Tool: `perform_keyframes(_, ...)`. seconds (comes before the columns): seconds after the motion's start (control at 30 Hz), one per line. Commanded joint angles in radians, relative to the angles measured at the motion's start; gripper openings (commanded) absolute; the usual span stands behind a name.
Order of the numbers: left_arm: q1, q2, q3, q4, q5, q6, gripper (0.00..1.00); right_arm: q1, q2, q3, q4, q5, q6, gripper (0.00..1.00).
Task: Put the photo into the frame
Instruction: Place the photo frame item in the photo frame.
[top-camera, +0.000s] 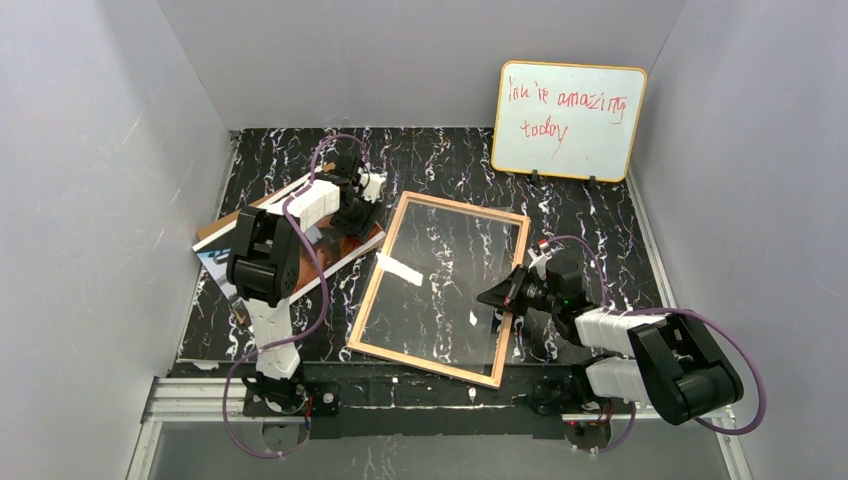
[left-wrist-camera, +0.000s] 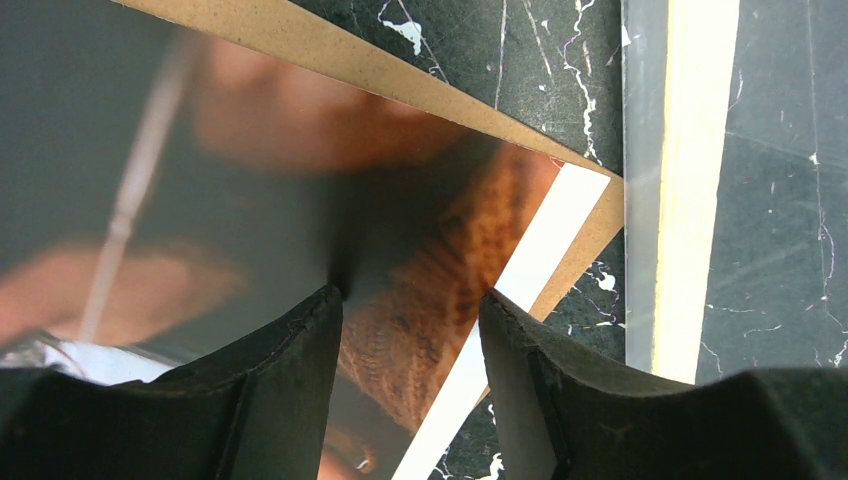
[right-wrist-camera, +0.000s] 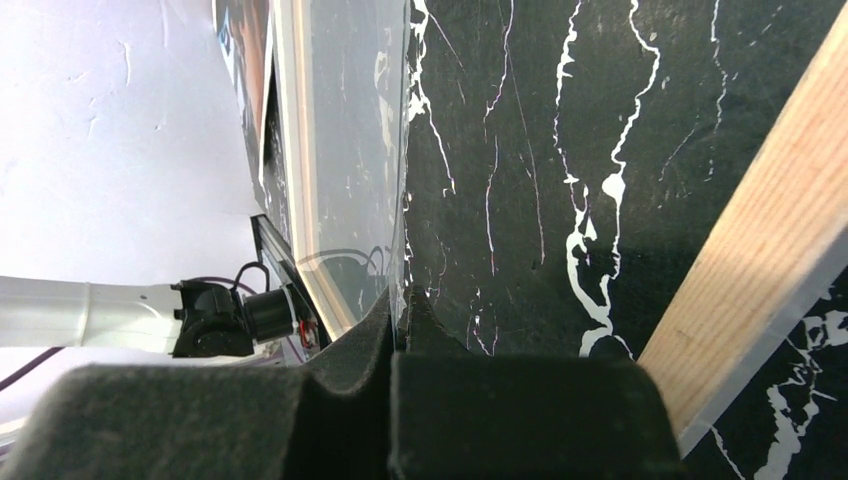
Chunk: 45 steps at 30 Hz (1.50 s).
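Note:
The frame (top-camera: 452, 208) lies in the middle of the table, its clear pane (top-camera: 440, 285) inside it. My right gripper (top-camera: 485, 297) is at the pane's right side. In the right wrist view its jaws (right-wrist-camera: 403, 300) are shut on the pane's (right-wrist-camera: 350, 120) thin edge, beside the wooden rail (right-wrist-camera: 770, 230). The photo (left-wrist-camera: 250, 180), dark with orange-brown tones and a white border, rests on a brown backing board (left-wrist-camera: 330, 55) left of the frame (left-wrist-camera: 690, 200). My left gripper (left-wrist-camera: 412, 310) is part open, low over the photo's corner. In the top view the left arm (top-camera: 352, 218) hides most of the photo (top-camera: 366, 240).
An orange-rimmed whiteboard (top-camera: 568, 120) with red writing leans against the back wall at the right. White reflections show on the pane. Grey walls close in both sides of the black marbled table (top-camera: 590, 230).

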Motion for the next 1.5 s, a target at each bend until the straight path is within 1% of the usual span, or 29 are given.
perform_keyframes(0.0,-0.035,0.091,-0.067,-0.062,0.030,-0.009,0.52,0.002,-0.009,-0.009,0.009,0.042,-0.014,0.01)
perform_keyframes(0.2,-0.043,0.090,-0.069,-0.062,0.032,-0.010,0.51,0.001,0.012,-0.006,0.034,0.042,-0.011,0.01)
perform_keyframes(0.83,-0.046,0.090,-0.073,-0.060,0.031,-0.009,0.51,-0.006,0.027,0.015,0.015,0.055,-0.022,0.01)
perform_keyframes(0.97,-0.048,0.091,-0.074,-0.061,0.031,-0.007,0.51,-0.022,0.061,0.013,0.048,0.012,-0.002,0.01)
perform_keyframes(1.17,-0.048,0.087,-0.072,-0.061,0.022,-0.002,0.51,-0.040,0.117,0.003,0.119,-0.109,0.043,0.01)
perform_keyframes(1.33,-0.048,0.085,-0.077,-0.061,0.021,0.000,0.51,-0.044,0.095,0.003,0.125,-0.125,0.047,0.01)
perform_keyframes(1.47,-0.048,0.084,-0.083,-0.056,0.019,0.001,0.51,-0.045,0.038,0.017,0.080,-0.105,-0.002,0.01)
